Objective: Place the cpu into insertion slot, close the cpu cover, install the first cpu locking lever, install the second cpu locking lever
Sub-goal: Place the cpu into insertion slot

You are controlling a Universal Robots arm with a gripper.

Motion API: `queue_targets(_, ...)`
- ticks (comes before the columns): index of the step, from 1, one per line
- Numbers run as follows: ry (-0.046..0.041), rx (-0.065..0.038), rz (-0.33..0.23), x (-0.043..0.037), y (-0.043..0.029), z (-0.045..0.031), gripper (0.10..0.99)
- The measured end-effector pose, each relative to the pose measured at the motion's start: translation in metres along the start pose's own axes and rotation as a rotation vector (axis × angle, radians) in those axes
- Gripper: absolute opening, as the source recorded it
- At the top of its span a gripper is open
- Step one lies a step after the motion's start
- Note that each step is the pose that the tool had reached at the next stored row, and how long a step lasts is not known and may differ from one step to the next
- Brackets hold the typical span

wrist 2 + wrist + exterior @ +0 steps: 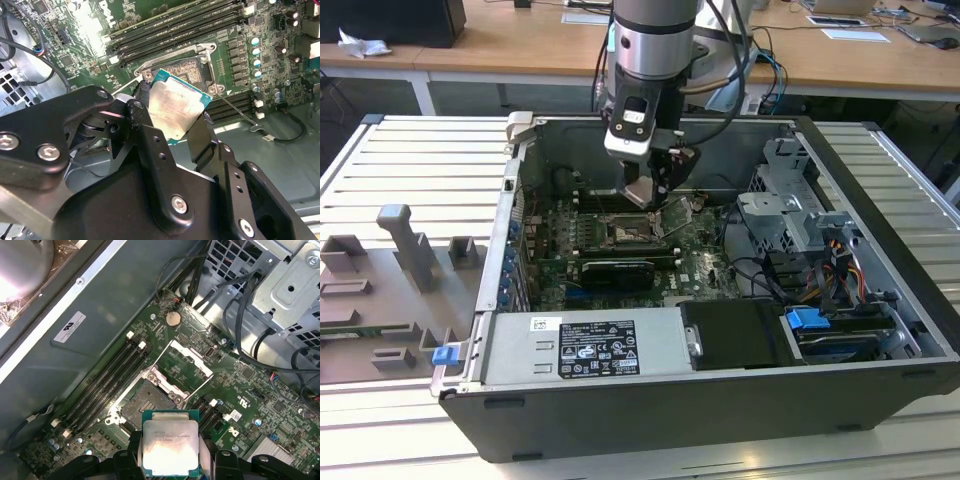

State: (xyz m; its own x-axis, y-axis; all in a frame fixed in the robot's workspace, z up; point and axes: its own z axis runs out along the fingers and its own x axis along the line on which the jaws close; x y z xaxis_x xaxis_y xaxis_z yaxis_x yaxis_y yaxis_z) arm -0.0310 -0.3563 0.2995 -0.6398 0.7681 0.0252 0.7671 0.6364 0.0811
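The first step is in hand: the end effector (172,114) pinches the cpu (170,449) by two opposite edges and holds it above, just short of, the bare insertion slot (148,406), whose cpu cover (192,356) stands swung back. Seating it, I judge, calls for squaring the cpu over the insertion slot and lowering it flat.

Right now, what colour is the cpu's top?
The cpu has a pale silver-grey top, green rim; clearest in the first wrist view.

Insertion slot (187,69) partly hidden behind cpu (175,107), second wrist view.
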Motion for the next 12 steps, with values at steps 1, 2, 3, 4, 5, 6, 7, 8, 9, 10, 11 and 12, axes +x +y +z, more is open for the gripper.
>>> queue_targets(1,0.0002,0.0,0.001,0.0,-0.0001,0.0006,0.537)
queue_targets(2,0.0002,0.0,0.003,0.0,-0.0001,0.0011,0.537)
queue_targets(3,0.0001,0.0,0.006,0.0,-0.0001,0.0014,0.537)
queue_targets(4,-0.0006,0.0,0.015,-0.0001,-0.0001,0.002,0.537)
queue_targets(5,-0.0011,0.0,0.023,-0.0001,-0.0001,0.0025,0.537)
queue_targets(6,-0.0016,0.0,0.03,-0.0001,-0.0002,0.0029,0.537)
queue_targets(7,-0.003,0.0,0.048,-0.0001,-0.0003,0.0037,0.537)
queue_targets(8,-0.0055,-0.001,0.081,-0.0001,-0.0003,0.0046,0.537)
queue_targets(9,-0.007,-0.001,0.1,-0.0001,-0.0004,0.0053,0.537)
queue_targets(10,-0.0081,-0.002,0.114,-0.0002,-0.0005,0.0059,0.537)
queue_targets(11,-0.01,-0.002,0.137,-0.0002,-0.0006,0.0069,0.537)
queue_targets(12,-0.011,-0.002,0.152,-0.0002,-0.0006,0.0077,0.537)
